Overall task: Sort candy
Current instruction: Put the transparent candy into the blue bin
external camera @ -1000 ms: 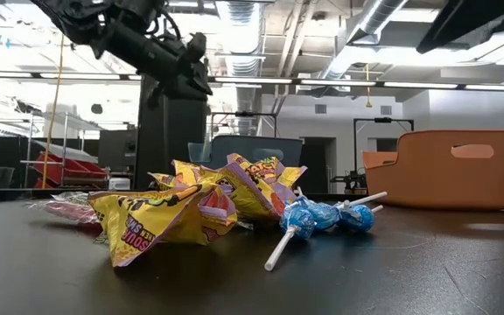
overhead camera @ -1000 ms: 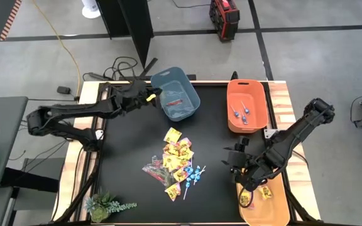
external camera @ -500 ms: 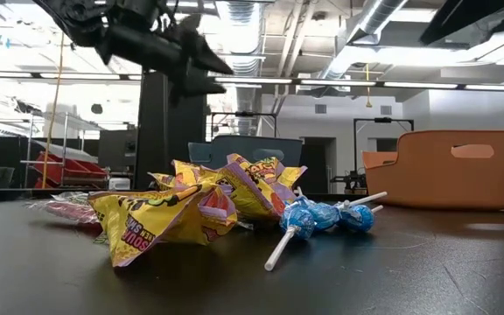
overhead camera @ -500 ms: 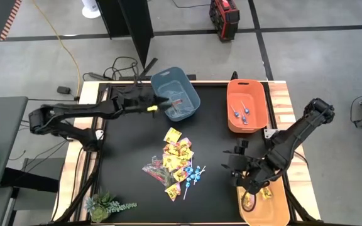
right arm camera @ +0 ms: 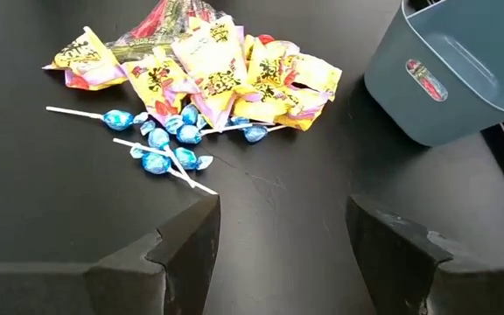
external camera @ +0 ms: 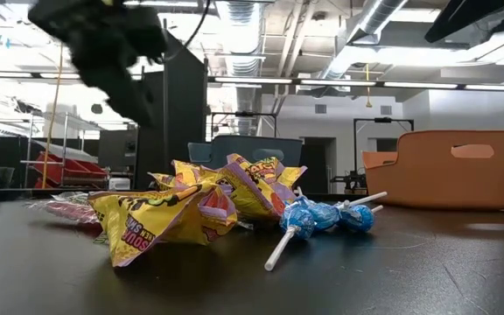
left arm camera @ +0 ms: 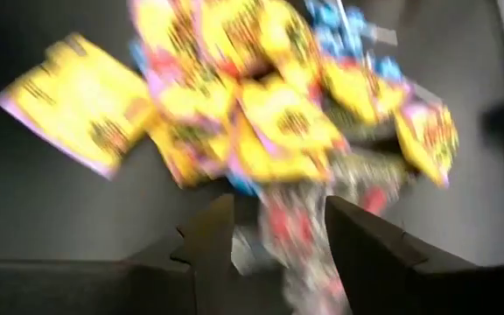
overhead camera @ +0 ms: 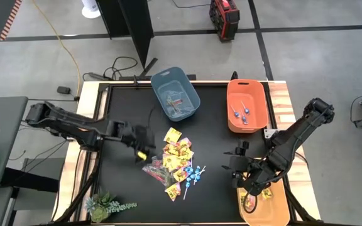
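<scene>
The candy lies in a heap (overhead camera: 178,164) in the middle of the table: yellow packets with red print (right arm camera: 208,74), blue lollipops on white sticks (right arm camera: 166,144) and pinkish clear-wrapped sticks (left arm camera: 297,229). My left gripper (overhead camera: 141,149) hovers at the heap's left side. It is open, and in the blurred left wrist view its fingers (left arm camera: 278,210) stand on either side of the pinkish sticks. My right gripper (overhead camera: 236,168) is open and empty (right arm camera: 283,210), to the right of the heap.
A blue-grey bin (overhead camera: 176,94) stands at the far edge and holds a few sweets. An orange bin (overhead camera: 247,105) to its right holds blue lollipops. A yellow-orange bin (overhead camera: 264,202) at the near right corner holds yellow packets. A small plant (overhead camera: 104,206) sits at the near left corner.
My left gripper has swung quickly from above the blue-grey bin toward the near edge and down to the heap's left side. The heap has stayed where it was.
</scene>
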Controlling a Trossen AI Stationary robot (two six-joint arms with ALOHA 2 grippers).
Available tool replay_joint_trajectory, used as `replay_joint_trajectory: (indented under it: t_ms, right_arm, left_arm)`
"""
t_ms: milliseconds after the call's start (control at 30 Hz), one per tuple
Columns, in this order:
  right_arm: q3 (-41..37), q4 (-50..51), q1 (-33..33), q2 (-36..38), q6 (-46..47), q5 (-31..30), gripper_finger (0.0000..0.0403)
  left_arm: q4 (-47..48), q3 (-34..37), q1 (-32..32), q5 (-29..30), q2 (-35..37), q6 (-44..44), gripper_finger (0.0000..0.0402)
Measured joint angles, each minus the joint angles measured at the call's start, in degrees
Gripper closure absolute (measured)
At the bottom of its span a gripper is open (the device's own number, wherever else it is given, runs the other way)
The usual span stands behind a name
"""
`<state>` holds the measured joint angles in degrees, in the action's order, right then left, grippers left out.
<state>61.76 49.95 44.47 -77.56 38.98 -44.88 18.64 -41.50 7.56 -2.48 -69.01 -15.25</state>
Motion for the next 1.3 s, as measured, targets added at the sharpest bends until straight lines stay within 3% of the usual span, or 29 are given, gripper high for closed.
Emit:
replay_joint_trajectory:
  t_ms: [300, 600, 733, 900, 1133, 1300]
  right_arm:
    - [0.0, 0.0, -2.0, 0.0, -0.4, 0.0, 0.0138]
    - [0.0, 0.1, -2.6, 0.0, -0.7, 0.0, 0.0138]
    - [0.0, 0.1, -2.6, 0.0, -1.3, 0.0, 0.0138]
    - [0.0, 0.1, -2.6, 0.0, -1.5, 0.0, 0.0138]
    - [0.0, 0.1, -2.5, 0.0, -1.5, 0.0, 0.0138]
    - [0.0, 0.0, -2.5, 0.0, -1.5, 0.0, 0.0138]
  left_arm:
    - [-0.4, 0.0, 15.8, 16.7, -3.2, -5.2, 0.0242]
    - [-9.0, 0.0, 18.4, 23.4, -14.1, -5.3, 0.0177]
    - [-9.0, 0.0, 17.1, 24.3, -17.4, -6.9, 0.016]
    - [-9.1, 0.0, 15.1, 23.3, -20.2, -9.3, 0.0167]
    - [-9.8, -0.2, 13.2, 18.7, -22.8, -11.0, 0.0199]
    - [-9.7, -0.1, 12.9, 18.0, -22.3, -11.1, 0.0248]
